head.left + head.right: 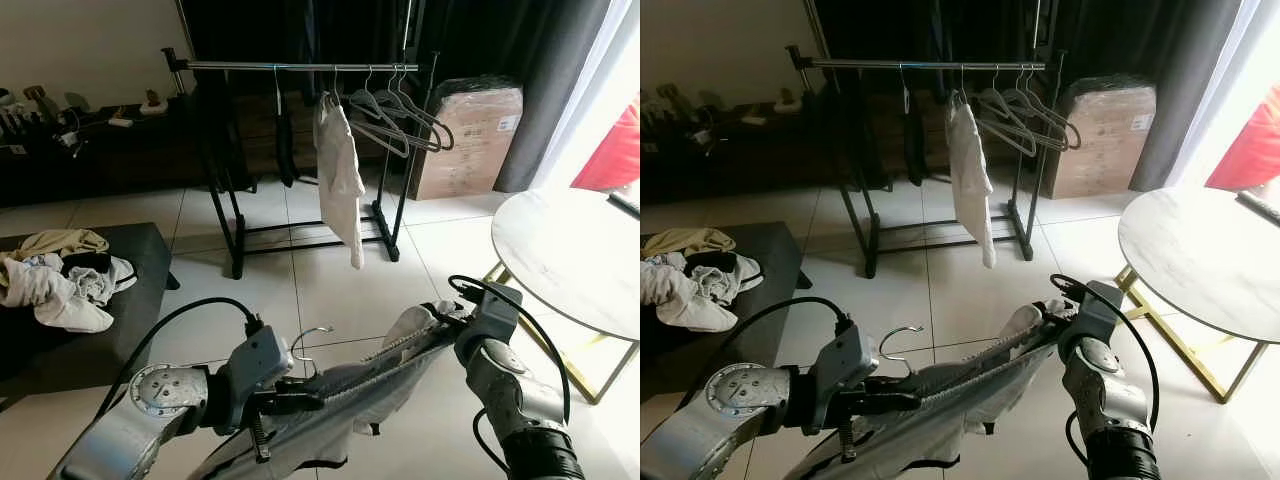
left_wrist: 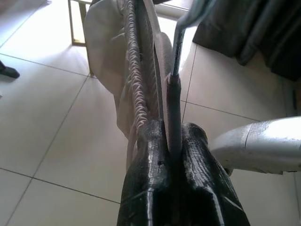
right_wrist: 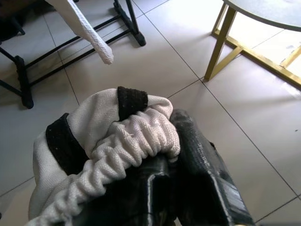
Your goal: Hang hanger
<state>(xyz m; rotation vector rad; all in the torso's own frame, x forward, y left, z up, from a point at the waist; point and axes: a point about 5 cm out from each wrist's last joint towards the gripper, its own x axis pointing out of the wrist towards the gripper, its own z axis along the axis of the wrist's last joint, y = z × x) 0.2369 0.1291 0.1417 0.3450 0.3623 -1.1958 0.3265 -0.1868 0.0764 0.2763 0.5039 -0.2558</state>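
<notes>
Metal-hooked hanger [image 1: 312, 345] carrying a pale grey ribbed garment [image 1: 400, 360] is being held low over the tiled floor [image 1: 300, 270], stretched between the two hands in the left eye view: the left hand [image 1: 290, 402] is pinching it just below the hook, while the right hand [image 1: 440, 318] is gripping the far shoulder end, wrapped in cloth. Beyond them a black clothes rail [image 1: 300, 66] is standing with a white garment [image 1: 338, 180] and several bare wire hangers [image 1: 400, 115] hanging on it; a round white worktop [image 1: 570, 255] is sitting on the right and a dark bench with crumpled clothes [image 1: 60, 280] on the left. Moving to the left wrist view, the black fingers [image 2: 146, 174] are closing tightly on the hanger's neck [image 2: 173, 113], fabric trailing alongside. Moving to the right wrist view, the right hand's fingers [image 3: 197, 160] are clamping on the bunched, ribbed cloth [image 3: 122, 136] with black trim.
</notes>
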